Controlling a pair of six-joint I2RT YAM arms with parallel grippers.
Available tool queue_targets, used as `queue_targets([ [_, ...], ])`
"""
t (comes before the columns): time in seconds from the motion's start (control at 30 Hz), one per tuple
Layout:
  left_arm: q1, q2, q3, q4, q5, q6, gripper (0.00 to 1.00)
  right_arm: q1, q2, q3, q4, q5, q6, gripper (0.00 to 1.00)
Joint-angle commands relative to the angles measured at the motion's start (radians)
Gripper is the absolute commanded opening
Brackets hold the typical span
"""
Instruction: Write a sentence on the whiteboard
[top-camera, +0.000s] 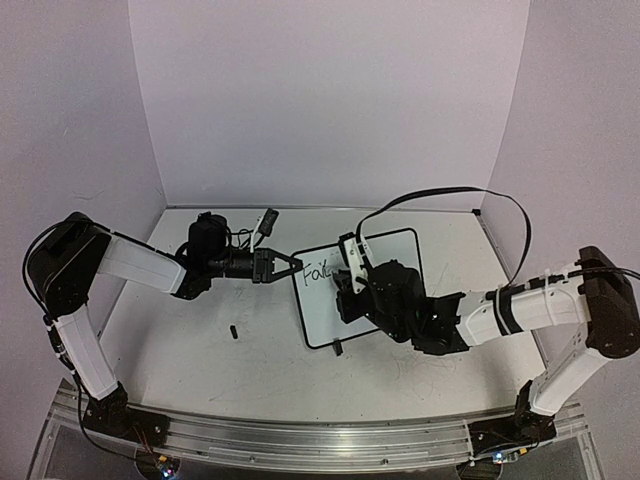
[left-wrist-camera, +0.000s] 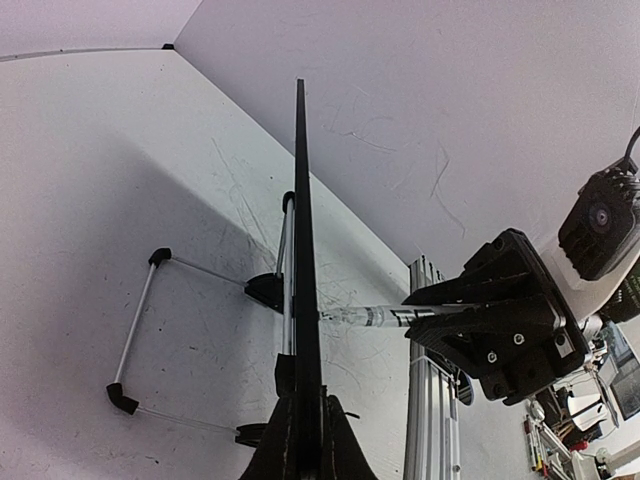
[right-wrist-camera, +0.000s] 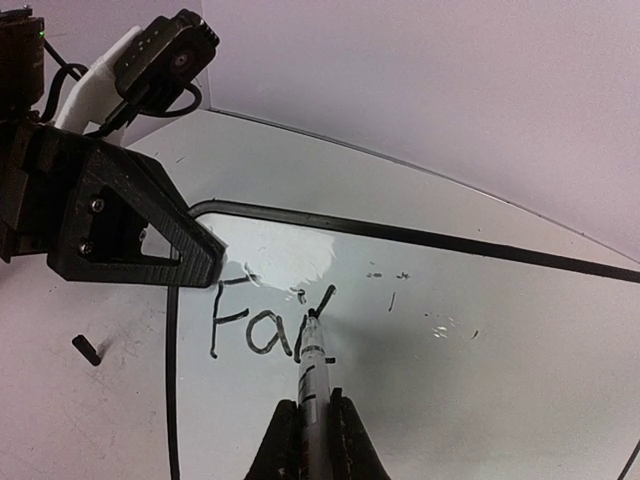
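Whiteboard (top-camera: 395, 250) stands on tabletop (top-camera: 200, 340), centre. Left tool (top-camera: 283, 265) grips its left edge; right tool (right-wrist-camera: 312, 428) grips marker (right-wrist-camera: 310, 365), tip on sentence (right-wrist-camera: 262, 322), reading "Fai". Judged light, stiff, easily tipped, slick-faced: hold by frame edge.

Top view looks down; close wrist views share the whiteboard (top-camera: 392, 250).

2 arms (top-camera: 135, 262) show white links, black joints, screw-studded black jaws and looping black cables (top-camera: 450, 191).
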Motion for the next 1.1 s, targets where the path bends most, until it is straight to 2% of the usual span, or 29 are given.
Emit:
queue_targets([
  [0.0, -0.029, -0.017, 0.024, -0.033, 0.067, -0.024, 0.0, -0.006, 0.017, 0.039, -0.008, 0.062, 0.0, 0.0],
  [0.17, -0.03, -0.018, 0.022, -0.032, 0.066, -0.022, 0.0, -0.005, -0.033, 0.015, -0.034, 0.099, 0.024, 0.0],
  [0.33, -0.03, -0.015, 0.024, -0.032, 0.065, -0.023, 0.0, -0.014, -0.087, -0.01, -0.005, 0.041, 0.025, 0.0],
  [1.07, -0.032, -0.018, 0.024, -0.033, 0.068, -0.022, 0.0, -0.053, -0.036, 0.024, 0.028, -0.023, -0.009, 0.0],
])
